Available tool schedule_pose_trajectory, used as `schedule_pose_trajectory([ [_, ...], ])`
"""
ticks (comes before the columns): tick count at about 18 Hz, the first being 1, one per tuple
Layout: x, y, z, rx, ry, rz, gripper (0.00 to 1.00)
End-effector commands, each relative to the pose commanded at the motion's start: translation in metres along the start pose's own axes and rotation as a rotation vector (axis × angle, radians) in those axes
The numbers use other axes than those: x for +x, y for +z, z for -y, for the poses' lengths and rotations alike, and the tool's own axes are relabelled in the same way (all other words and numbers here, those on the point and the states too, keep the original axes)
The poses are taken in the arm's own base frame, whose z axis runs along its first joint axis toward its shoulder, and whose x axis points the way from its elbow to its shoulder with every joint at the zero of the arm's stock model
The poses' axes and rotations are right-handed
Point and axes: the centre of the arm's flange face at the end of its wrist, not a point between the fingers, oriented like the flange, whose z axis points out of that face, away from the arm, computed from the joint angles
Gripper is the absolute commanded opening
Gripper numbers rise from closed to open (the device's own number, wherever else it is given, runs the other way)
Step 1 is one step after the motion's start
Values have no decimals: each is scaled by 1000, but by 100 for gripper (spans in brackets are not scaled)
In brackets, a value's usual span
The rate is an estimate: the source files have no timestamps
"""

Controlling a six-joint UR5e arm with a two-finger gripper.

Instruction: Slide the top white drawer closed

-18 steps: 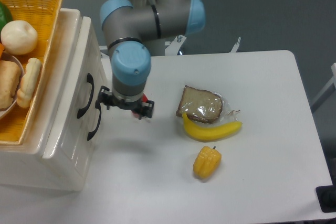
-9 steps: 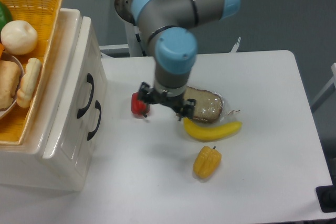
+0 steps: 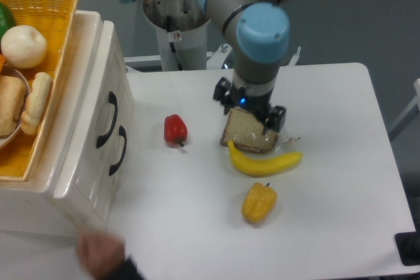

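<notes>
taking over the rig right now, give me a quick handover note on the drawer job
Gripper: hangs above the bread slice, away from the cabinet; jaws wide open, nothing seen held.
Top white drawer: its front sits level with the lower drawer front, so it looks closed.
Red pepper lies between cabinet and bread; banana and yellow pepper sit nearby.
A person's hand is at the bottom edge by the cabinet.
Left: just confirm the drawer is seated.

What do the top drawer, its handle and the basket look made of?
Top drawer: likely glossy white plastic; smooth moulded front with a soft sheen. Handle: black, curved, probably plastic; too small to be sure. Basket: woven wicker or straw, matte yellow-orange, weave visible on its wall.
</notes>
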Motion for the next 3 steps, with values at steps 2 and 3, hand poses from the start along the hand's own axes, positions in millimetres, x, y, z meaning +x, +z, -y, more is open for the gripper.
schedule_pose_trajectory([
  [2, 7, 0, -18, -2, 11, -10, 100],
  [3, 7, -1, -27, 2, 16, -12, 100],
])
